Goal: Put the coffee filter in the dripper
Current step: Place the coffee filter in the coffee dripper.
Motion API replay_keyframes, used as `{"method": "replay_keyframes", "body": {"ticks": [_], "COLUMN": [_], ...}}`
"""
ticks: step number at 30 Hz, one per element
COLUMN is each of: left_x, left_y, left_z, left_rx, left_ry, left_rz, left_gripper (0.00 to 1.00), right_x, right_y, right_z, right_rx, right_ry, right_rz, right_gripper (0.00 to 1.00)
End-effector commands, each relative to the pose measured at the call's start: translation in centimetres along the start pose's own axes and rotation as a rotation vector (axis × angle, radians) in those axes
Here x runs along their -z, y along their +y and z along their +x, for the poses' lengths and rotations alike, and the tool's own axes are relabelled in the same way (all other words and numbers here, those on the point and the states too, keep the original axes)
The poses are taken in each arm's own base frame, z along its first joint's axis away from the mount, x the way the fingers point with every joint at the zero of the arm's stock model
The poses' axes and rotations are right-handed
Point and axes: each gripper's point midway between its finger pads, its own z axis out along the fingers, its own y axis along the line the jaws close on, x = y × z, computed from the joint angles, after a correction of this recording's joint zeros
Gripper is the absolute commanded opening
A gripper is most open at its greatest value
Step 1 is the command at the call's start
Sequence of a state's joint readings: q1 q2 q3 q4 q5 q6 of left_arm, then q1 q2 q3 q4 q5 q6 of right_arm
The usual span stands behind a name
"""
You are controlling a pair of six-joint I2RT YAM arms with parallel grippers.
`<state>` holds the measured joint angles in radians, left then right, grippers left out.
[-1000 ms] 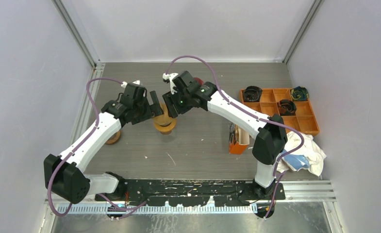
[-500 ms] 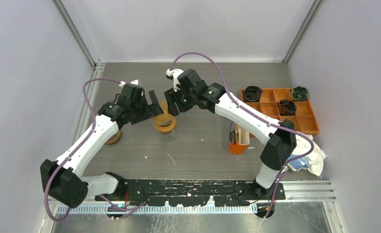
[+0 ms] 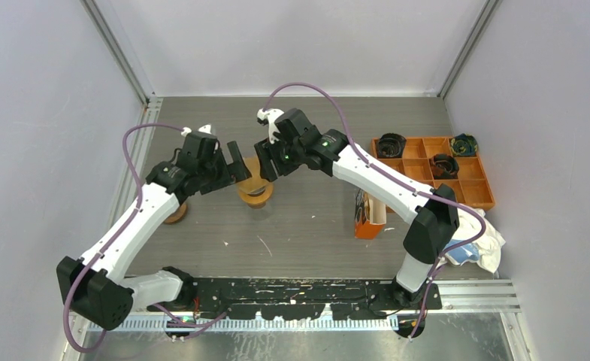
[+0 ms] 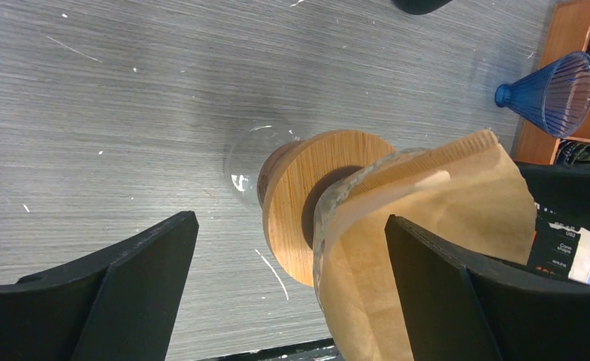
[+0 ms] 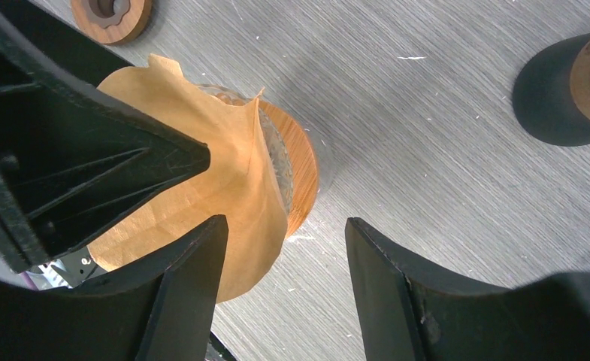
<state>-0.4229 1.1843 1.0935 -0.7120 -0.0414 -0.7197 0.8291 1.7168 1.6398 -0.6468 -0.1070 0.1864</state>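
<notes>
Gaping fully wide, the left gripper [image 4: 289, 219] straddles the wooden-collared glass dripper [image 4: 299, 195], holding nothing. The brown paper coffee filter [image 4: 442, 195] sits inside its cone. The right gripper [image 5: 285, 222] hangs part-open over the filter's edge, unclamped.

The dripper [image 3: 254, 192] stands near the middle of the table [image 3: 307, 233] with the coffee filter [image 4: 442, 218] in it. The left gripper [image 4: 288, 222] is just to its left and the right gripper [image 5: 284, 222] just to its right. A wooden disc [image 3: 176, 216] lies left of the dripper and a filter packet [image 3: 365, 214] well to its right. Further right lies the tray [image 3: 476, 205], with a cloth [image 3: 481, 242] nearer the arm bases.
</notes>
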Motion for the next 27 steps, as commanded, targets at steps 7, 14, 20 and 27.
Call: {"method": "replay_keyframes", "body": {"ticks": [7,14,20,27], "left_x": [2.0,0.6,0.0,-0.3], "left_y": [1.0,2.0,2.4,2.9], "left_z": [-0.9,0.0,0.4,0.8], "left_rx": [-0.026,-0.037,-0.041,-0.04], "left_ry": [-0.063,-0.019,0.0,0.008], "left_rz": [-0.024,-0.078,-0.098,-0.115], "left_gripper": [0.99,0.99,0.99,0.99], "right_x": [0.8,-0.7,-1.5,-1.6], "right_y": [0.3,-0.6,-0.8,-0.8], "right_z": [-1.6,-0.3,0.2,0.2], "right_rx": [0.019,0.016,0.017,0.018], "right_ry": [-0.067,-0.03,-0.013,-0.012], "right_rz": [0.001,0.031,0.036,0.033], "right_gripper": [0.65,0.65,0.65,0.65]}}
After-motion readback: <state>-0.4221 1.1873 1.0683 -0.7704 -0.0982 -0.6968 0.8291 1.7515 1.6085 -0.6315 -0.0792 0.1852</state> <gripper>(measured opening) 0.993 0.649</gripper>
